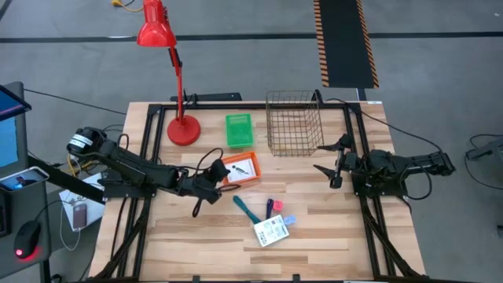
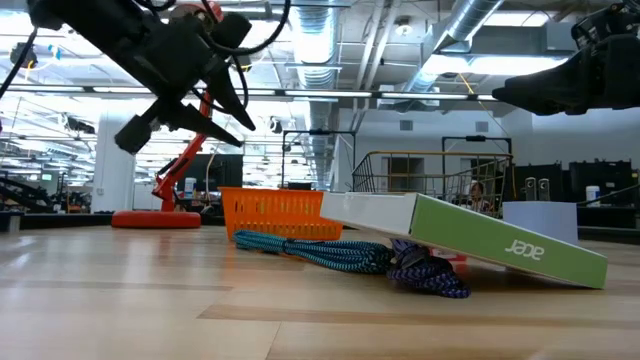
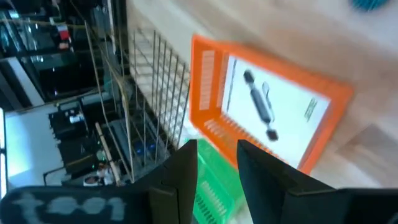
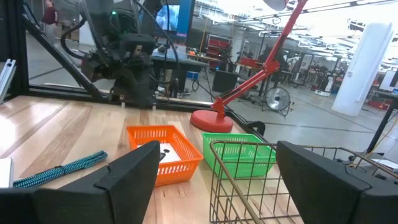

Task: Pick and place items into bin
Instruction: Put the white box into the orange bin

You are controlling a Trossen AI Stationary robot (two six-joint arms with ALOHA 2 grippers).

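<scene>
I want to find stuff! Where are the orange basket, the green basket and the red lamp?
orange basket (image 1: 240,168), high view, on the white packet side's orange rim.
green basket (image 1: 238,130), high view, middle of its floor.
red lamp (image 1: 183,130), high view, on its round base.

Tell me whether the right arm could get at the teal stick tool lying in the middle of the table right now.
Probably yes. The right end effector is open and empty beside the wire basket, and bare table lies between it and the teal stick tool. The left end effector hovers on the tool's far side.
</scene>
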